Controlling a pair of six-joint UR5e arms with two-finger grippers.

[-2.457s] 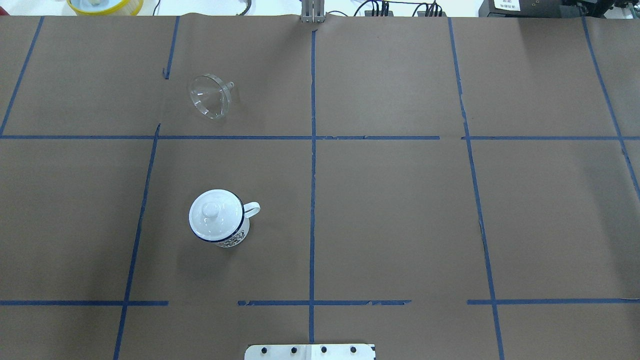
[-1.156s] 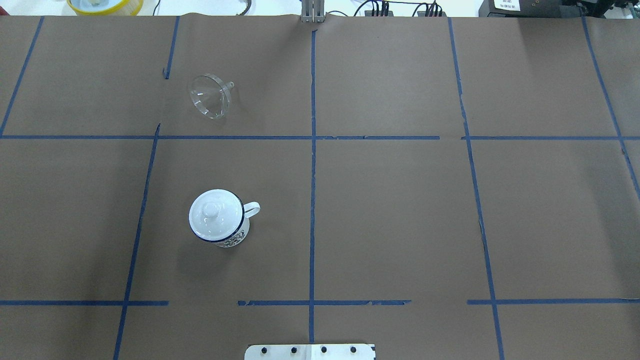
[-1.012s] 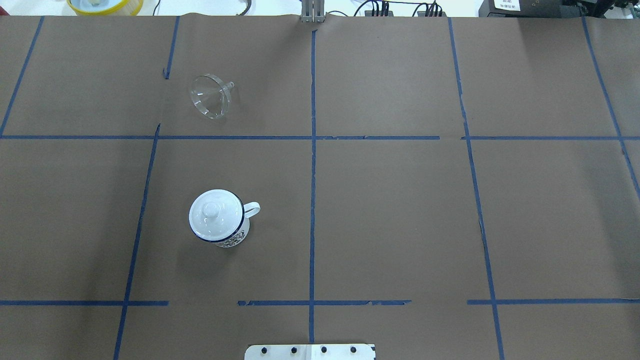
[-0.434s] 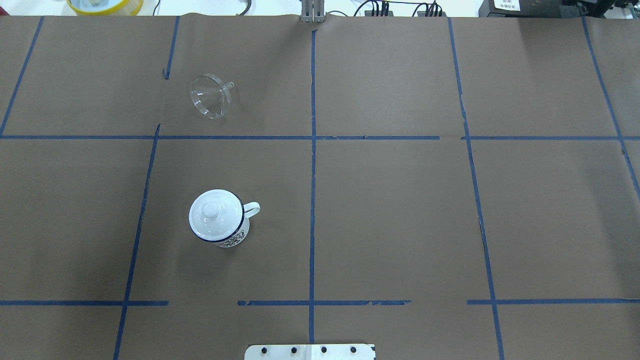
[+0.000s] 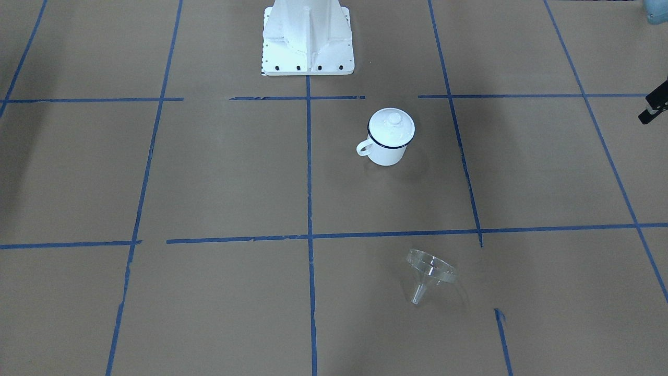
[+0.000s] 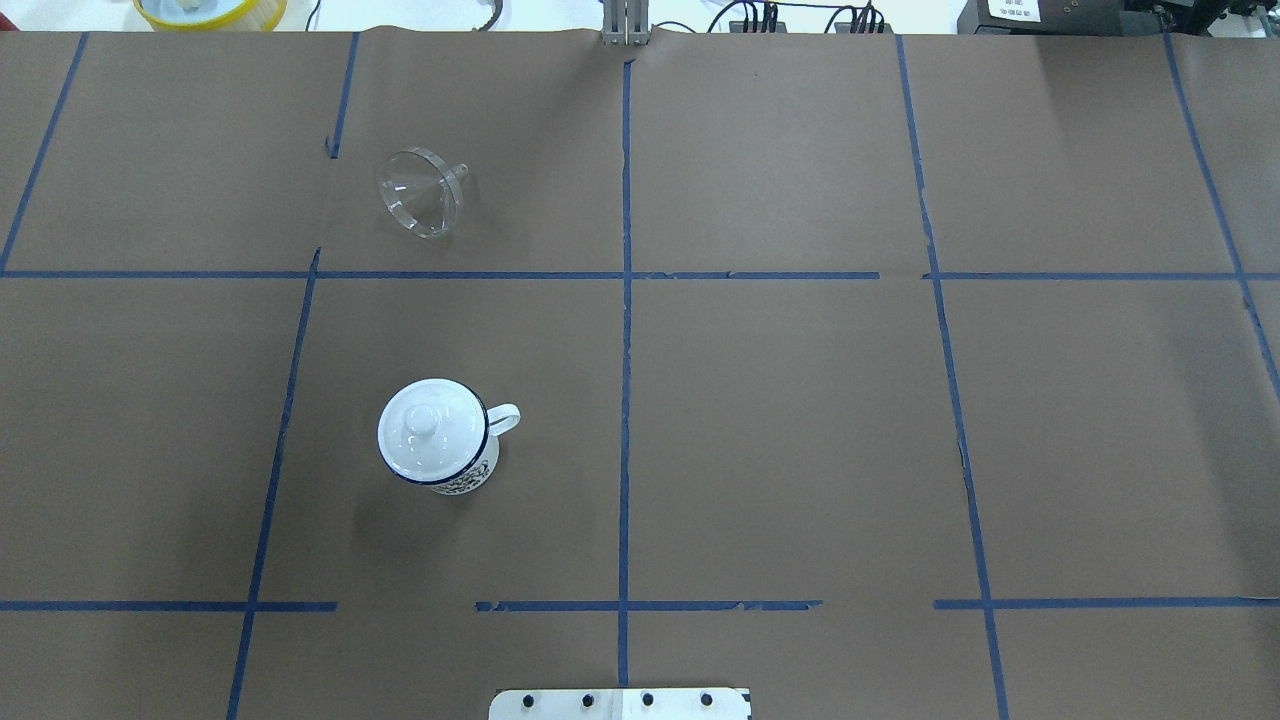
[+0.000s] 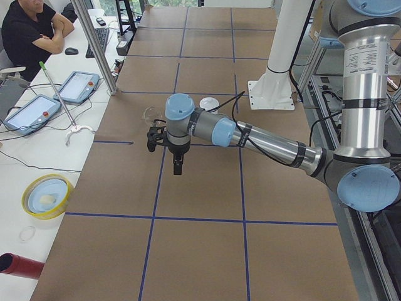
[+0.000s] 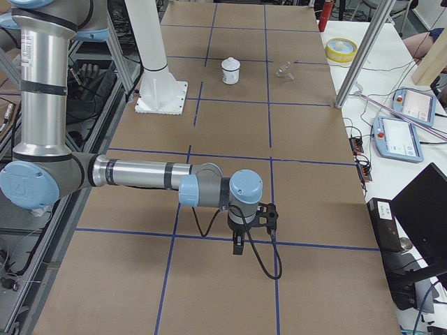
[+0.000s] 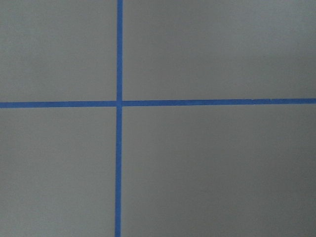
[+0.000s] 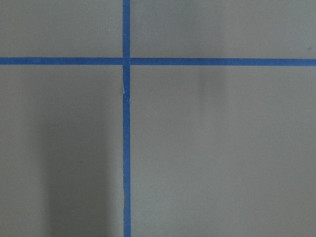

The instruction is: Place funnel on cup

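Claws first. The left claw (image 7: 178, 168) hangs pointing down over the brown-papered surface (image 6: 800, 420), at the end of the near arm in the left side view. It carries nothing that I can see. Whether its jaws stand parted or together cannot be told from that view. The right claw (image 8: 238, 246) also points down over the surface, toward the table's other end and far from the task's things, and its jaws cannot be read either. Each wrist camera looks onto bare paper and crossing lines of blue tape (image 9: 118, 148), with no object beneath.

Outward from the left claw, the funnel (image 6: 420, 195) lies on its side on the far-left part of the surface. It rests on its rim and spout, with the spout aimed toward the far right in the overhead view, and it touches nothing else. The left claw is neither over it nor at it. The cup (image 6: 450, 470) stands upright in the next taped square, nearer the robot and well apart from the funnel, with its handle turned toward the table's middle. A white knobbed lid (image 6: 424, 424) sits on its mouth.

As I judge it, no part of the task is done: the funnel is ungrasped and the cup is covered. Everything is left to do:
- reach the funnel, probably with the left arm, since both things lie on its side
- grip the funnel and turn its spout down
- carry it across and set it in the cup's mouth

The lid is in the way. It would need lifting off first, or the funnel could only perch on it, which looks unsteady to me.
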